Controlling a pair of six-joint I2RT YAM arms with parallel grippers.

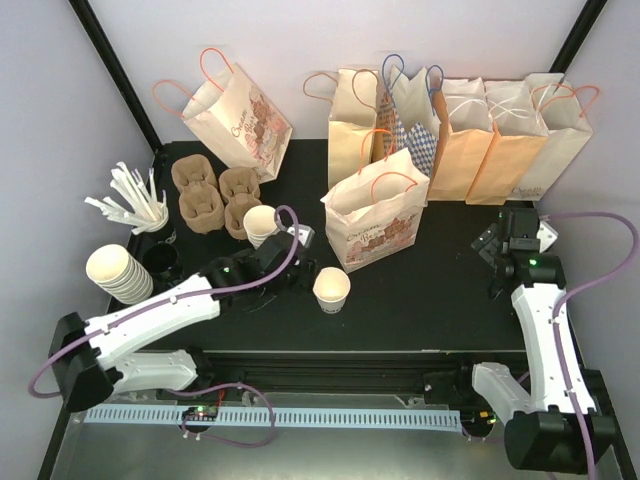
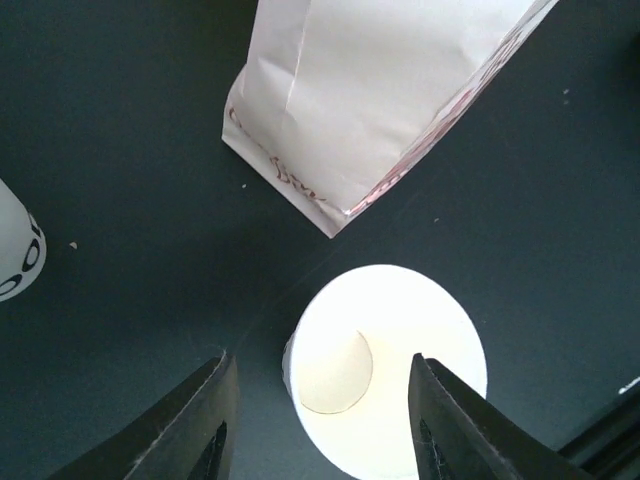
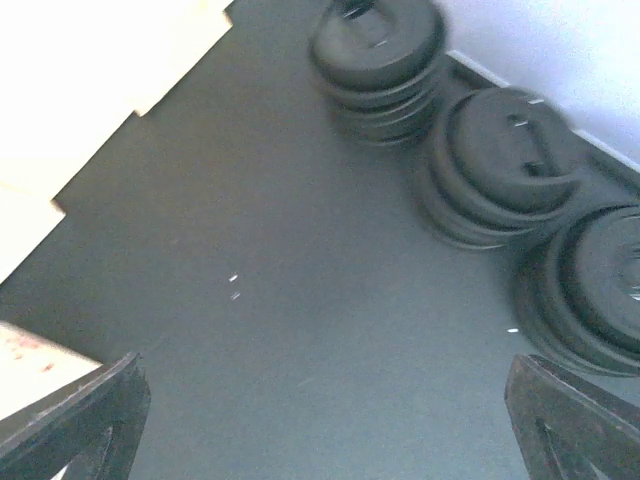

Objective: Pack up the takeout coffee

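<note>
Left arm: your left gripper (image 1: 303, 275) sits just left of centre in the overhead frame, jaws spread wide. In the left wrist view both fingers (image 2: 215, 420) rise from the bottom edge. The paper cup (image 2: 385, 370) stands upright between and just beyond them, its mouth uncovered and the pale inside showing. There is a dark gap at the left finger. At the right finger the rim overlaps it in the picture, so you cannot tell whether they touch. Overhead, that cup is on the black table (image 1: 430, 290), just right of the gripper.

Right arm: your right gripper (image 1: 500, 245) is at mid-right of the overhead frame. In its wrist view the fingers sit in the two bottom corners, far apart, gripping nothing. Three stacks of black lids (image 3: 500, 150) line the upper right of that view, against a pale wall, slightly blurred.

Beyond the cup: a printed bag (image 1: 375, 225) stands upright at centre. Its bottom corner shows near the cup's rim in the left wrist view, a strip of table between them.

Left side, lower to upper: a stack of cups (image 1: 120, 272), another upright cup stack (image 1: 262, 222), white stirrers (image 1: 135, 205) in a holder, and brown pulp carriers (image 1: 212, 195).

Top of frame: a row of bags (image 1: 470, 140) at upper right and a tilted bag (image 1: 238, 115) at upper left.
</note>
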